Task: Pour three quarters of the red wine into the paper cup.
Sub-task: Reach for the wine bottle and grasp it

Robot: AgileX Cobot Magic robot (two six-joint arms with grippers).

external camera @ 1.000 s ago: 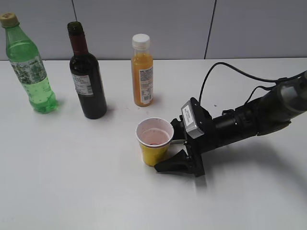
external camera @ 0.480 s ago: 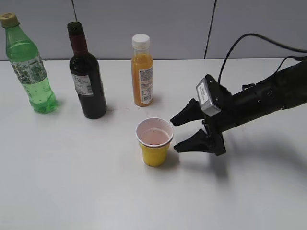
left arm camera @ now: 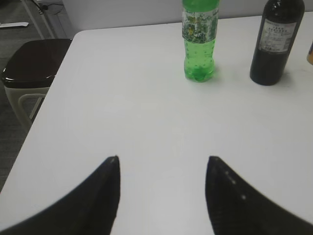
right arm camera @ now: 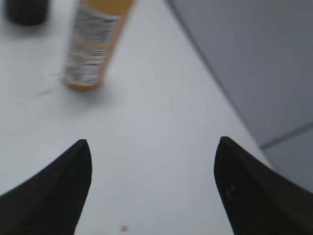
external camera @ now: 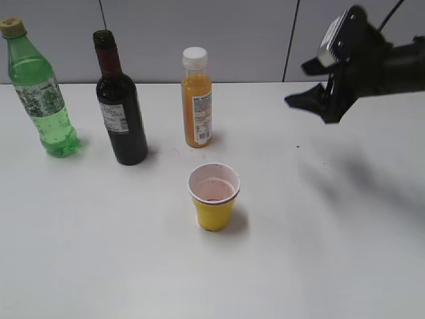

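— Looking for the paper cup (external camera: 214, 196)?
— Standing at table (external camera: 99, 252) centre; wine bottle (external camera: 121, 103) at ten o'clock from it, well apart.
— And the right gripper (external camera: 307, 83)?
— Raised at two o'clock, jaws spread, holding nothing. Left gripper (left arm camera: 161, 161) also spread, empty.

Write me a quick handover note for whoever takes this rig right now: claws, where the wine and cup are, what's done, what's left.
Right claw: open, empty, raised above the table's right rear, clear of everything.
Left claw: open, empty, over bare white table.
Tall dark green glass wine bottle: upright at the left rear, uncapped, between the light green plastic soda bottle and the orange juice bottle.
Small yellow paper cup: upright mid-table, inside pink-stained, only a trace of liquid.
Done: nothing clearly poured.
Left: grip the wine, pour three quarters into the cup.
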